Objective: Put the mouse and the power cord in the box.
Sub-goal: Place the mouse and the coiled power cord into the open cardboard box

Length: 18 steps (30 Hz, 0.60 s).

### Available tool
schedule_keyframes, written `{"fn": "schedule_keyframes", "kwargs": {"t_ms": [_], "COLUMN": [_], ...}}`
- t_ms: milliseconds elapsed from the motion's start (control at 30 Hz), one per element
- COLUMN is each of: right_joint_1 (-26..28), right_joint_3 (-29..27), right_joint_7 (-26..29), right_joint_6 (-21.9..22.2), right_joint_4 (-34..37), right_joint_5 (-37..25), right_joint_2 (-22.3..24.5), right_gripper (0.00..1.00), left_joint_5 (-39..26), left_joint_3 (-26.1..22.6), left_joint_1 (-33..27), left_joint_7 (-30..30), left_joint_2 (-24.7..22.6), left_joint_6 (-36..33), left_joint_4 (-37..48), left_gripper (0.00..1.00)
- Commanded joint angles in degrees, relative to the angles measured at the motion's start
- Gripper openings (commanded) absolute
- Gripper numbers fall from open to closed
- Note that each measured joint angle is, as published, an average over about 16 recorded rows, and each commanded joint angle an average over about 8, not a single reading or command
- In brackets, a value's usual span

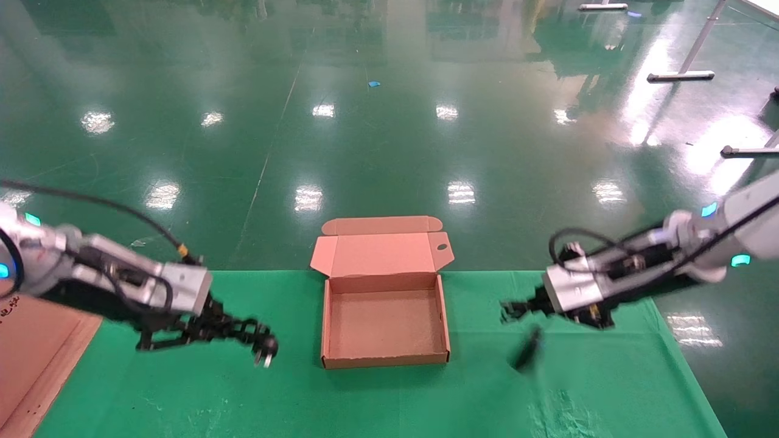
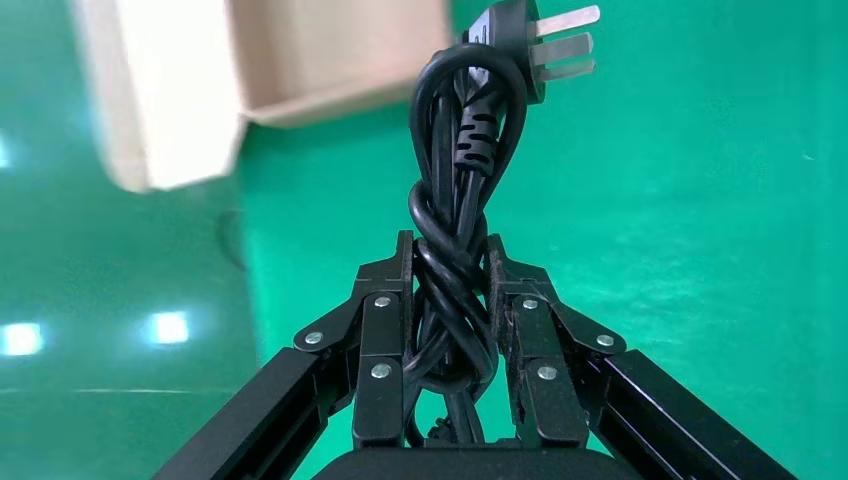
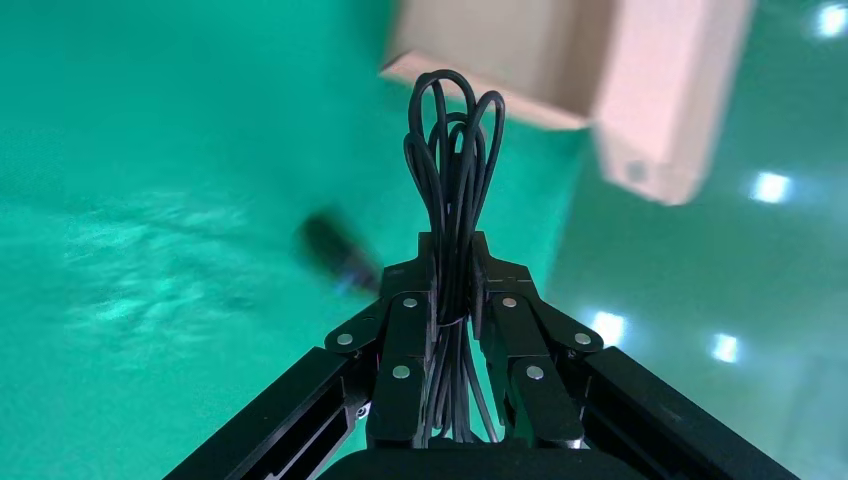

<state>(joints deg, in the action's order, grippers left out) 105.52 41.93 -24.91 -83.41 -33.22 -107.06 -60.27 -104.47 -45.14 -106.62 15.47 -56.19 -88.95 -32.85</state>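
Two tools aloft over the green bench (image 1: 389,401), one on either side of the box (image 1: 386,360), both well clear of its walls.

Left tool (image 1: 251,333) (image 2: 450,250): clenched on the twisted middle of the power cord (image 1: 266,348) (image 2: 455,150). Plug end jutting past the fingertips, silver prongs bare and pointing off to the side. Open cloth between plug and the box's left wall. Tail of the cord hidden down between the fingers, toward the palm.

Right tool (image 1: 508,309) (image 3: 455,245): clamped on the looped cable (image 3: 452,150) of the mouse (image 1: 528,348) (image 3: 335,250). Loops standing out beyond the fingertips. Mouse itself only a dark smear below and just beside the tool, over the cloth to the right of the box; hanging free. Run of cable from bundle to mouse not traceable.

Box sitting at the bench's far middle, tray open and bare inside, lid (image 1: 380,254) thrown back past the far edge of the bench, small oval hole (image 1: 442,247) in its right tab. Plenty of free cloth in front of the box and on both flanks. Brown wooden board (image 1: 30,353) at the left edge, cut off by the frame, partly under the left arm. Right arm likewise cut off at the frame's right edge.
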Motion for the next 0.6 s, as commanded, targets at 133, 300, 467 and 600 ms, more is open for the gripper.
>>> {"fn": "schedule_keyframes", "kwargs": {"t_ms": [133, 300, 467, 600], "right_joint_1": [1.9, 3.2, 5.2, 6.6], "right_joint_3": [-1.0, -1.6, -2.1, -2.6], "right_joint_7": [5.3, 9.9, 13.5, 15.3], "right_joint_6": [-1.3, -1.7, -2.1, -2.6], "right_joint_4": [-6.5, -11.8, -15.8, -17.7], "right_joint_5": [0.9, 1.0, 1.0, 1.4], "right_joint_2": [0.6, 0.4, 0.0, -0.3], "right_gripper": [0.00, 0.00, 0.00, 0.00], "left_joint_5": [1.4, 2.6, 3.9, 5.4], "left_joint_3": [0.5, 0.5, 0.4, 0.4], "left_joint_1": [-2.1, -4.4, -7.4, -9.7], "left_joint_7": [-3.5, -5.8, -8.0, -9.3], "left_joint_2": [0.5, 0.2, -0.8, -1.5], "left_joint_6": [-0.9, -0.8, -1.0, -1.0], "left_joint_4": [-5.3, -8.7, -11.3, -12.4], "left_gripper": [0.00, 0.00, 0.00, 0.00]}}
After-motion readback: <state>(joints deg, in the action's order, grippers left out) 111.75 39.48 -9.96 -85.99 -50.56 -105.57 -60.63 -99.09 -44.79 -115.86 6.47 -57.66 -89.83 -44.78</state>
